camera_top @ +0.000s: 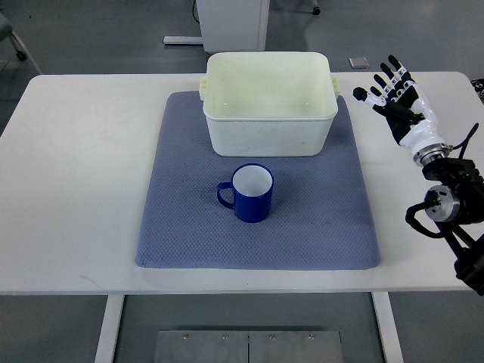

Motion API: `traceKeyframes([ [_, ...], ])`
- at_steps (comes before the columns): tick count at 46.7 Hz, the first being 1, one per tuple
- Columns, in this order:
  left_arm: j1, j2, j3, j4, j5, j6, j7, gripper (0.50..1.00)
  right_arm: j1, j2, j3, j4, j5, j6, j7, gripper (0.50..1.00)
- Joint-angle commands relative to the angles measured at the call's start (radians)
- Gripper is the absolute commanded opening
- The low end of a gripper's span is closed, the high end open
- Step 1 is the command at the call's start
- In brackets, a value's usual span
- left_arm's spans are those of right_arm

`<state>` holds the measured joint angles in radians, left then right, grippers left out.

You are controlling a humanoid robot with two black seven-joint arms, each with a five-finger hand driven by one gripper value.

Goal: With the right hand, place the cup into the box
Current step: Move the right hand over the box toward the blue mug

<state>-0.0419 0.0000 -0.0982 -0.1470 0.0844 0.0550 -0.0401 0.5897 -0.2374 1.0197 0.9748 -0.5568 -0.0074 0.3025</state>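
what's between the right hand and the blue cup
The cream box's near right corner stands between the right hand and the cup: top view shows otherwise only bare table and blue mat.

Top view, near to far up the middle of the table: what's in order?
Near edge of the white table → front edge of the blue-grey mat → blue cup, upright, handle to picture left → cream box, empty → grey floor beyond.

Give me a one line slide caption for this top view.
Right hand open beside the empty cream box; blue cup waits upright on the grey mat.
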Motion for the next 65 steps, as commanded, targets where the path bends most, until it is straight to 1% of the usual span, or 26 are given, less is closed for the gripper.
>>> traceKeyframes([
  [1, 0.001, 0.000, -0.001, 0.000, 0.000, 0.000, 0.000, 1.000, 0.016, -0.010, -0.001, 0.005, 0.000, 0.000, 0.001, 1.000],
  [11, 0.001, 0.000, 0.002, 0.000, 0.000, 0.000, 0.000, 1.000, 0.048, -0.040, -0.006, 0.051, 0.000, 0.009, -0.006, 1.000],
  [22, 0.001, 0.000, -0.001, 0.000, 0.000, 0.000, 0.000, 1.000, 0.053, -0.083, -0.042, 0.128, 0.000, 0.086, -0.011, 1.000],
  [35, 0.001, 0.000, 0.002, 0.000, 0.000, 0.000, -0.001, 1.000, 0.055, -0.129, -0.107, 0.249, -0.003, 0.165, -0.011, 1.000],
  [43, 0.001, 0.000, 0.002, 0.000, 0.000, 0.000, -0.001, 1.000, 0.055, -0.141, -0.145, 0.304, -0.012, 0.184, -0.013, 1.000],
  [65, 0.001, 0.000, -0.001, 0.000, 0.000, 0.000, 0.000, 1.000, 0.055, -0.158, -0.263, 0.320, -0.101, 0.283, -0.003, 1.000],
])
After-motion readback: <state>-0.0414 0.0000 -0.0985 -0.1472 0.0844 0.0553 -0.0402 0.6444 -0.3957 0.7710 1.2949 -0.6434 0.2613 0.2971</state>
